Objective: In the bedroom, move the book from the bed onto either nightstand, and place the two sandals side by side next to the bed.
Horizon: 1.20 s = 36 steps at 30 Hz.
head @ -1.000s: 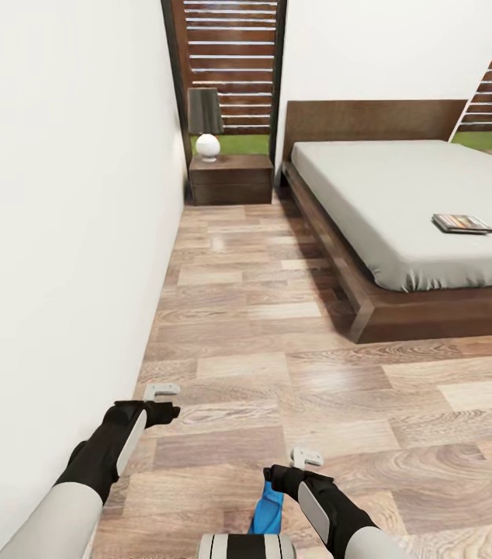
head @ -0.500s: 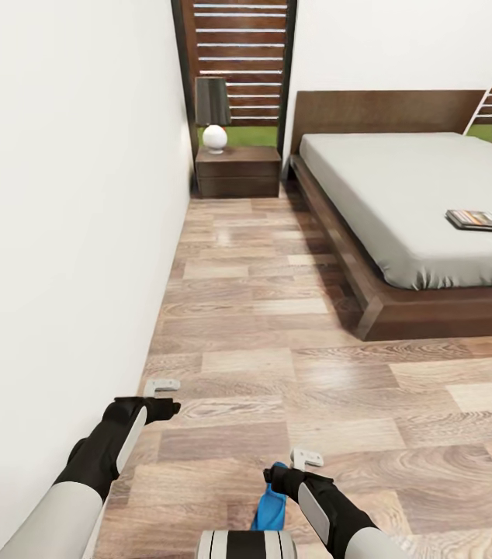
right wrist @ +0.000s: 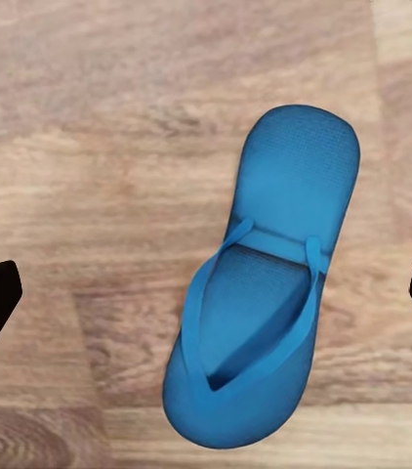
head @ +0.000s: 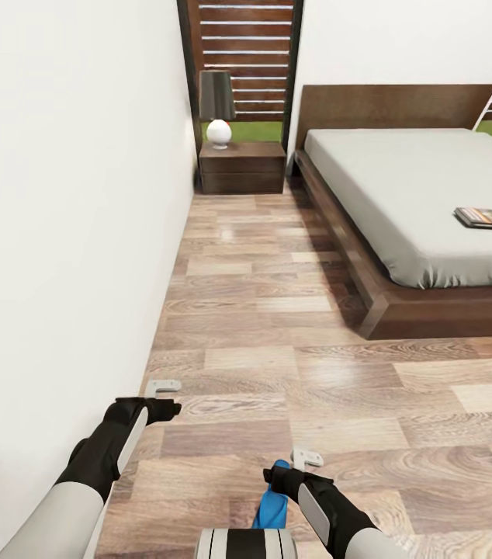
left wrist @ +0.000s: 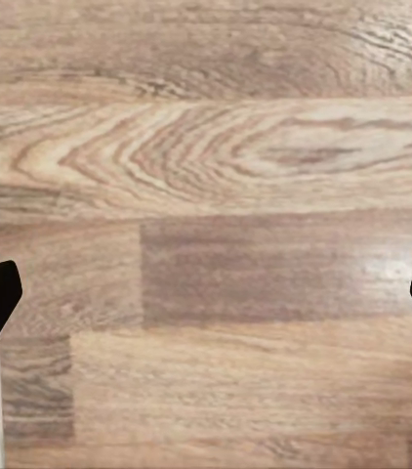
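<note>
Comparing frames, the camera is seen turned leftward — the bed (head: 401, 194) sits farther right. Both grippers (head: 162, 386) (head: 306, 457) are spread wide, empty; the blue sandal (right wrist: 265, 293) below the right one is ungrasped — pickup pending.

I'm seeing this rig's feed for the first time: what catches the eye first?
The large low bed with a pale mattress and dark wooden frame, at right, with a small thin book lying on its top. Nearer, a bright blue flip-flop sandal lies on the wood-plank floor below the open right pincer. A dark wooden nightstand stands against the far wall.
</note>
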Tool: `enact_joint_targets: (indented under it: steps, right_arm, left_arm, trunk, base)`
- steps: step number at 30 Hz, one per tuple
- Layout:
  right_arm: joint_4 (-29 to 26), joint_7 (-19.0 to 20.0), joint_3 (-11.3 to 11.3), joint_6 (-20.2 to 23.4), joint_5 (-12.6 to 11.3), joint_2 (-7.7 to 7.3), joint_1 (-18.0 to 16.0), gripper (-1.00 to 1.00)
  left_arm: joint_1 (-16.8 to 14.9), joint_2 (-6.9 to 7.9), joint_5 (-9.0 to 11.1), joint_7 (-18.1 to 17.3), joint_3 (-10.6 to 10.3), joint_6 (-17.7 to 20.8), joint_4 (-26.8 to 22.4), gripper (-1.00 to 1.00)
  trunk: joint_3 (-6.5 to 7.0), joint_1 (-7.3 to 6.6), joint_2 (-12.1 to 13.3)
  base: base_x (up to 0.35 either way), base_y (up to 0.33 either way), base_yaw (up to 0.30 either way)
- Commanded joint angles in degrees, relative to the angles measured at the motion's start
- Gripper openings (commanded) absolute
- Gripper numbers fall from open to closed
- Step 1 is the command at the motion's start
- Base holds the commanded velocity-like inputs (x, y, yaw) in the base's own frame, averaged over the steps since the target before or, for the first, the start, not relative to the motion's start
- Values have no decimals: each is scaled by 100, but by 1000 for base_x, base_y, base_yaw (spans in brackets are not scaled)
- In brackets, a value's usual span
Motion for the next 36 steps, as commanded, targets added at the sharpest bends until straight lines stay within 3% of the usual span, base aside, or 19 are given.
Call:
enact_joint_targets:
  steps: [1,36]
  right_arm:
    - [-13,-10,15,18,-36,0,1,100]
    - [-32,38,8,-12,-83,0,8,100]
  left_arm:
    - [-1,1,19,2,-3,27,-3,100]
    - [-1,-77,2,-10,-5,17,18,100]
  trunk:
    - [-5,-1,-2]
    - [-18,-1,-2]
  base:
    - [0,0,13]
    - [0,0,1]
